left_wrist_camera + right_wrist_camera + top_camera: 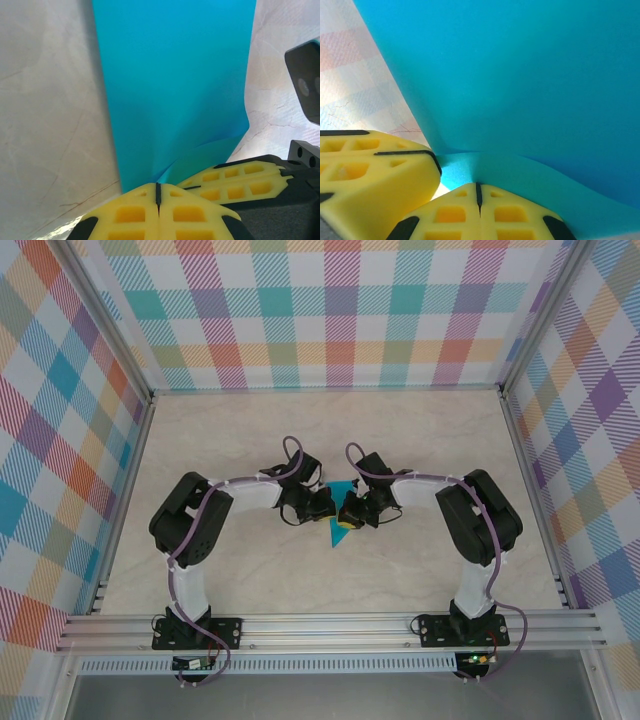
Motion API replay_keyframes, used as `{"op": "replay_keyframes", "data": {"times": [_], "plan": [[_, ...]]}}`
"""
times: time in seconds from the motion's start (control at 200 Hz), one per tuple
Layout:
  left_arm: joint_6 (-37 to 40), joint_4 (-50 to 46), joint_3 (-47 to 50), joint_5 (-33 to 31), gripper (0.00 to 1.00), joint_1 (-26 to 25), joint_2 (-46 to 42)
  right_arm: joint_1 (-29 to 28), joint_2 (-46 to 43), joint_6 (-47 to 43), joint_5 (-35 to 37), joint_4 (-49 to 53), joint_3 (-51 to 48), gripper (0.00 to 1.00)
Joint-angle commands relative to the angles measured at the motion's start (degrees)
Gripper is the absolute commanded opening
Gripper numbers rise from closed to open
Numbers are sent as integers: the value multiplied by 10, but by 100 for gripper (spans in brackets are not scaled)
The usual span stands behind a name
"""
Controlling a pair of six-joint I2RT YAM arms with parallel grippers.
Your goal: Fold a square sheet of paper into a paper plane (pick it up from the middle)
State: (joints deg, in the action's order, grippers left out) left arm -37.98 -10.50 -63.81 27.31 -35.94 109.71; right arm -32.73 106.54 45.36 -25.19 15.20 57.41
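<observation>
Yellow fingertips are seen closest in the left wrist view, pressed flat together along a dark seam, and the right-hand fingertips are pressed together the same way in the right wrist view. Around them, the pale marbled table is seen only at the sides of these views. The left arm and right arm are bent inward so that the two sets of jaws are brought almost tip to tip near the table's middle. Between and just ahead of them the sheet of paper is found. It is teal, already creased into a narrowing triangular form, with one layer lapped over another close to the tips. Whether it is lifted clear of the table cannot be told. The step in hand is judged to be a fold midway through the plane, with the paper pinched from both sides near its middle and the dart shape not yet finished. The next move is thought to call for one flap to be drawn over and pressed along a clean line while the other side is held. Care would be needed, since thin paper so pinched could buckle or slip. Both sets of jaws are fully closed. Each appears to be nipped on the paper near its middle, by the folded flap, and the two sets nearly touch each other.
</observation>
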Motion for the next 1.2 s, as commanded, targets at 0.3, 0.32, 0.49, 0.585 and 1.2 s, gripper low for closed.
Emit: {"op": "replay_keyframes", "data": {"times": [0.3, 0.32, 0.49, 0.585, 1.2], "plan": [[44, -89, 13, -67, 0, -8, 23, -6, -37, -17, -1, -66, -55, 0], [46, -92, 12, -70, 0, -8, 23, -5, -41, -18, -3, -72, -56, 0], [57, -107, 8, -87, 0, -8, 26, -3, -58, -18, -11, -116, -69, 0], [63, -126, 1, -105, 0, -9, 32, 0, -55, -18, -5, -129, -77, 0], [101, -176, -17, -181, 0, -23, 55, 42, -73, 24, 6, -175, -110, 0]]}}
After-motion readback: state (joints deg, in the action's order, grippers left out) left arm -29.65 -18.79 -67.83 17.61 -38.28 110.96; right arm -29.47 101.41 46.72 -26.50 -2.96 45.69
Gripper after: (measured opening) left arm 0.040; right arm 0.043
